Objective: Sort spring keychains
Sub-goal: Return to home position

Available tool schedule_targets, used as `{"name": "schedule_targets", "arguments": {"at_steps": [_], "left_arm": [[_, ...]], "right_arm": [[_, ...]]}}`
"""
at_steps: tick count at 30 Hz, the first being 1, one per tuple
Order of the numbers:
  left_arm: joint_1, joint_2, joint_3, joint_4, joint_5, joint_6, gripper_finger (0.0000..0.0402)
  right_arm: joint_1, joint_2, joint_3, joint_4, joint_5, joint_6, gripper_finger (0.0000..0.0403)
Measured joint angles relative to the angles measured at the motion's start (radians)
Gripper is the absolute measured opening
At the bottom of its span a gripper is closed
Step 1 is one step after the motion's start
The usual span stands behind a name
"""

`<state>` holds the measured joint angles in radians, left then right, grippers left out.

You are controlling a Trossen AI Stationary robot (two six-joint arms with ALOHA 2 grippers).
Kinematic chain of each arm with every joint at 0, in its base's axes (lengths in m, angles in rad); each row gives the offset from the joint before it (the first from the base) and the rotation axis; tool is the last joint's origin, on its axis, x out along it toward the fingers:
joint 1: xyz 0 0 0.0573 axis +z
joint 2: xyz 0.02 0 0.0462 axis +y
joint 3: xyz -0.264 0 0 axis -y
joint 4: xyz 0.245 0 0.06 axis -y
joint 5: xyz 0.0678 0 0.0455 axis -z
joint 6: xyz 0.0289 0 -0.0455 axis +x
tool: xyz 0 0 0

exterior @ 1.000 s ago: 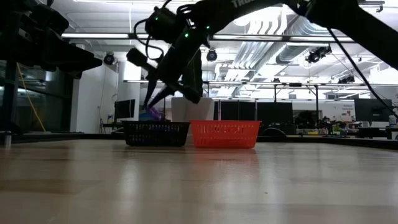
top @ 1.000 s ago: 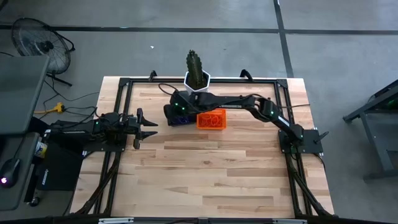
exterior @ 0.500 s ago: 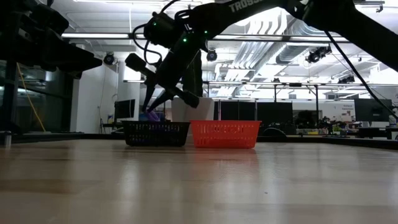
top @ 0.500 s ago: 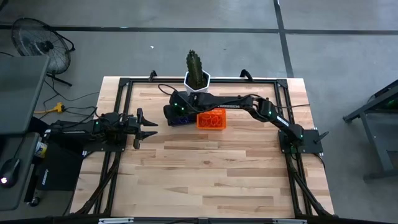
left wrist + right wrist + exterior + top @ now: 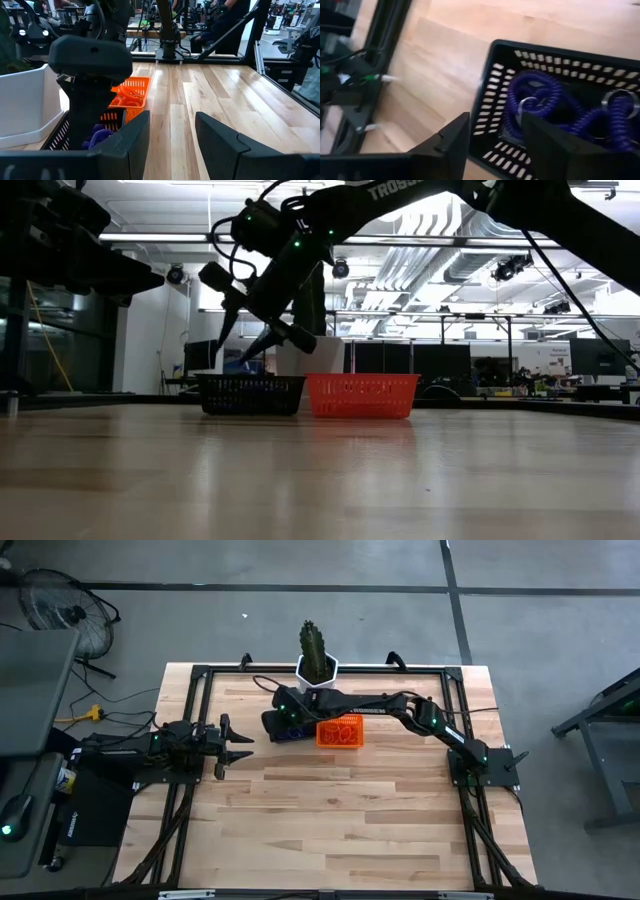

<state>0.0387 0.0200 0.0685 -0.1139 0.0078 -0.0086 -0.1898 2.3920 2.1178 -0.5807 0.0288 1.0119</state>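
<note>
Several purple spring keychains (image 5: 555, 107) lie in the black mesh basket (image 5: 490, 90), which stands at the table's far middle (image 5: 252, 394). My right gripper (image 5: 495, 137) hangs open just above the basket's left end (image 5: 238, 352), fingers slanting down, nothing between them. To the right of the black basket stands the orange mesh basket (image 5: 340, 732), and orange spring keychains (image 5: 127, 97) lie in it. My left gripper (image 5: 240, 746) waits open above the table's left part, pointing at the baskets.
A cactus in a white pot (image 5: 316, 665) stands right behind the baskets at the far edge. A black frame (image 5: 200, 680) runs round the tabletop. Bare wood (image 5: 340, 810) stretches from the baskets to the near edge.
My right gripper has opened above the black basket. The purple keychain that showed between its fingertips above the rim has fallen into the basket.
</note>
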Motion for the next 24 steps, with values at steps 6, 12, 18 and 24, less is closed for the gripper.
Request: {"name": "schedule_targets", "arguments": {"at_steps": [6,12,18,24], "left_arm": [[0.0,0.0,0.0,0.0,0.0,0.0,0.0156],[0.0,0.0,0.0,0.0,0.0,0.0,0.0156],[0.0,0.0,0.0,0.0,0.0,0.0,0.0156],[0.0,0.0,0.0,0.0,0.0,0.0,0.0156]], "right_arm": [[-0.002,0.0,0.0,0.027,-0.086,-0.036,0.0192],[0.025,-0.006,0.0,0.062,-0.225,-0.231,0.0188],[0.066,-0.013,-0.032,0.171,-0.432,-0.421,0.0177],[0.107,-0.148,-0.343,0.565,-0.448,-0.457,0.0166]]}}
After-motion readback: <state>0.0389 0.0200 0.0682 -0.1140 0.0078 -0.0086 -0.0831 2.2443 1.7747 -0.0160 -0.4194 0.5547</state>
